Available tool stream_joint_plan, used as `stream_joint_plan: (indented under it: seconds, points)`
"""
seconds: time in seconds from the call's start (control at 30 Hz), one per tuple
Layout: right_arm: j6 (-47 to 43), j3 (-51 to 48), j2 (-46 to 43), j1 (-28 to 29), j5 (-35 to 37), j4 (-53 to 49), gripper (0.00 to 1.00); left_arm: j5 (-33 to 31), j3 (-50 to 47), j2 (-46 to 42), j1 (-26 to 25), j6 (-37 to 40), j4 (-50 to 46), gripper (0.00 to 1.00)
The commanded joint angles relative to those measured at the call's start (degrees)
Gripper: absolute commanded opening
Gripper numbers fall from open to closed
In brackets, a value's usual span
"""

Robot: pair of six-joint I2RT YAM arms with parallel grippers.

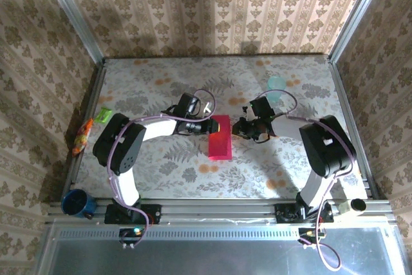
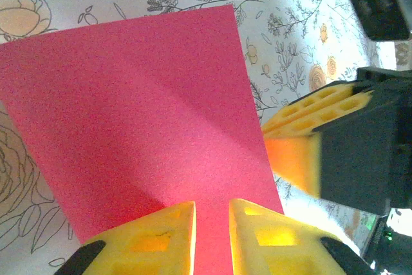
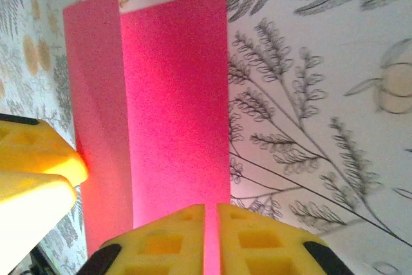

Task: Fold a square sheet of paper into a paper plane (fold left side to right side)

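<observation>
- The paper sheet (image 1: 219,138) lies partly folded on the table (image 1: 167,172) between your grippers, one flap raised.
- Left gripper (image 2: 212,214) and right gripper (image 3: 211,214) sit nearly closed at its edge; whether either pinches, you cannot tell.
- It's light, limp and likely slippery, so take it by the edge.

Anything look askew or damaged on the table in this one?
The square sheet of paper is folded, but the right wrist view shows a darker strip along one long side with its end edge offset, so the layers look misaligned or not flat. No tear visible.
</observation>
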Motion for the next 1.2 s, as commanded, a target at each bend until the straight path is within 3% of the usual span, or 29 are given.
stream_joint_plan:
  seconds: [0.0, 0.2, 0.3, 0.6, 0.7, 0.9, 1.17]
  points:
    - [-1.07, -2.08, -3.72, -1.52, -1.39, -1.62, 0.22, -0.25, -0.92, -0.77, 0.64, -0.51, 0.44, 0.21]
    - [3.87, -4.17, -4.18, -1.99, -10.01, 8.86, 0.4, -0.31, -1.27, -1.17, 0.81, -0.25, 0.23, 0.21]
    - [7.25, -4.19, -1.73, -1.25, -12.24, 14.1, 0.43, -0.6, -1.42, -1.43, 0.98, -0.07, 0.13, 0.21]
    - [8.4, -1.27, 4.01, 1.83, -11.64, 14.61, 0.44, -0.33, -1.29, -1.52, 0.99, -0.08, 0.14, 0.22]
    - [8.78, -1.12, 4.69, 2.3, -11.88, 15.4, 0.39, -0.07, -1.21, -1.42, 0.99, -0.09, 0.09, 0.22]
    - [8.56, -0.81, 5.04, 2.58, -10.18, 13.36, 0.1, -1.84, -1.6, -3.24, 0.91, 0.49, 0.07, 0.25]
    - [5.44, 1.11, 5.3, 2.67, -5.02, 5.93, 0.07, -7.64, -3.14, -9.27, 1.6, 4.02, -4.64, 0.51]
